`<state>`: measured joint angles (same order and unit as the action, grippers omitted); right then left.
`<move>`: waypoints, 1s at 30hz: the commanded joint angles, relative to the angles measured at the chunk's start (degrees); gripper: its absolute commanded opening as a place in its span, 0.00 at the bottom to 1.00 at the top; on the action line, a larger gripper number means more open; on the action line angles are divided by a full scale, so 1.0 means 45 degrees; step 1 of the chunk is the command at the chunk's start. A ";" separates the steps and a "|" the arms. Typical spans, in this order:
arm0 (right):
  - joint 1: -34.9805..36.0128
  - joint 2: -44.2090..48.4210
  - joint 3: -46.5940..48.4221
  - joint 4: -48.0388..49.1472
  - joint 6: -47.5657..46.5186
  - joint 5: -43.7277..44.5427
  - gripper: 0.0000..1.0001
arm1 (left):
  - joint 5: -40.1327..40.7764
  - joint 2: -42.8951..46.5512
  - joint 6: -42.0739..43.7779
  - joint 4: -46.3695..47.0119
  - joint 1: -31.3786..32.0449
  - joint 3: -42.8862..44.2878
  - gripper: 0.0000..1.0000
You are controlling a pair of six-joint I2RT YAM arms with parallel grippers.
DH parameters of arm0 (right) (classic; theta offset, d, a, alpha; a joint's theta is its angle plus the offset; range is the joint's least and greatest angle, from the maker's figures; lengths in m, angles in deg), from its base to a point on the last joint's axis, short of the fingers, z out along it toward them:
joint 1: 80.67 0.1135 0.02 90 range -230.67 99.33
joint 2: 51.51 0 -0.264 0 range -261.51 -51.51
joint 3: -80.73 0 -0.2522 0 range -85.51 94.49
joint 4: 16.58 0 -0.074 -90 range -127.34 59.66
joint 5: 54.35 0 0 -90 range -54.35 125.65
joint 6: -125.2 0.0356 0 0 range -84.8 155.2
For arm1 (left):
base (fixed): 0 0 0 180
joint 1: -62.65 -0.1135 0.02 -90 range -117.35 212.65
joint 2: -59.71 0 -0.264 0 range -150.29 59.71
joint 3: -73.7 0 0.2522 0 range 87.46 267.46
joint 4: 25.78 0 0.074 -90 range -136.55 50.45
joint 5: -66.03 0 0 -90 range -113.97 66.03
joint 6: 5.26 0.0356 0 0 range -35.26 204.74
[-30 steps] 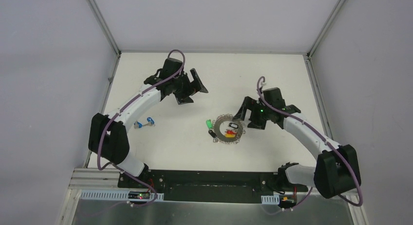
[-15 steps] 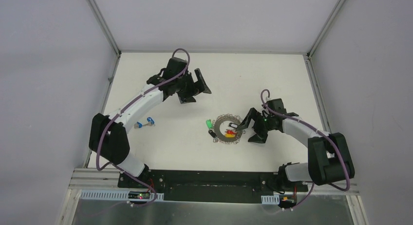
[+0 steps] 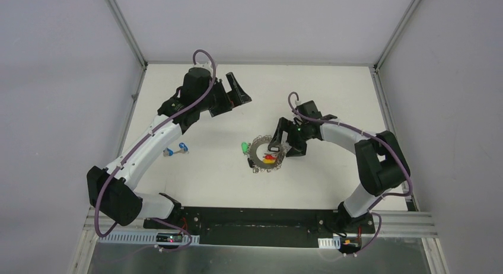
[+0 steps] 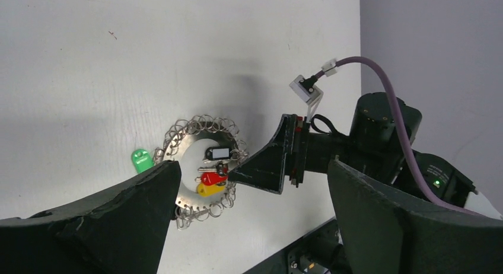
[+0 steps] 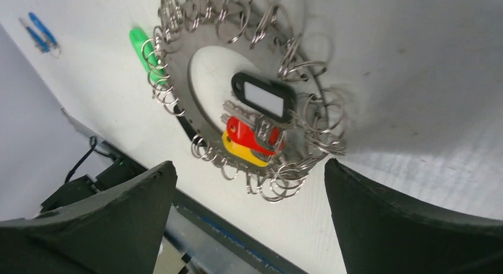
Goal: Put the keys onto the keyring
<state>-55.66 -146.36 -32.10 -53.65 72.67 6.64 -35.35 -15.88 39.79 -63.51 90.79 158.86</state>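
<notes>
The keyring (image 3: 264, 156) lies flat on the white table, a silvery ring edged with wire loops. A black tag with a white label (image 5: 261, 96), a red key (image 5: 249, 134) and a yellow key (image 5: 240, 150) lie in its hole. A green tag (image 3: 244, 147) sticks out at its left edge. Two blue keys (image 3: 178, 149) lie apart, far left. My right gripper (image 3: 283, 145) is open and empty, low over the ring's right edge, one finger (image 4: 267, 164) reaching the loops. My left gripper (image 3: 231, 96) is open and empty, high behind the ring.
Metal frame posts (image 3: 127, 31) and grey walls close in the table at the back and sides. A black base rail (image 3: 255, 223) runs along the near edge. The right arm's purple cable (image 4: 379, 84) loops above its wrist.
My right gripper has come down and a little left onto the ring's right edge. The ring and its keys have slid a little to the left. My left gripper has risen.
</notes>
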 commanded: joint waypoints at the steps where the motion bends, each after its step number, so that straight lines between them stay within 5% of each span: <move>1: -0.0002 0.0927 0.0687 -0.1478 -0.1069 0.2115 0.98 | 0.0321 0.0372 0.0765 0.0563 0.0055 -0.0177 0.99; 8: -0.0581 0.3164 -0.0193 -0.2568 -0.1230 0.4802 0.99 | 0.0660 0.0414 0.0452 0.0624 0.0021 -0.0608 0.99; 17: -0.2854 0.2977 -0.1742 -0.1829 -0.1029 0.1083 0.99 | -0.0485 0.0066 0.0128 0.0629 -0.0501 -0.1037 0.93; 24: -0.2563 0.2911 -0.2277 -0.1270 -0.1017 0.0521 0.99 | -0.1108 -0.0462 -0.0820 0.0936 -0.0992 -0.1736 0.89; 30: -0.0740 0.2596 -0.1586 -0.1823 -0.1026 0.1602 0.83 | -0.1821 -0.1153 -0.0719 0.1122 -0.1009 -0.1333 0.86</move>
<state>-64.25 -134.49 -42.35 -61.50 68.08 11.73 -40.07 -19.90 37.17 -61.98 86.44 151.32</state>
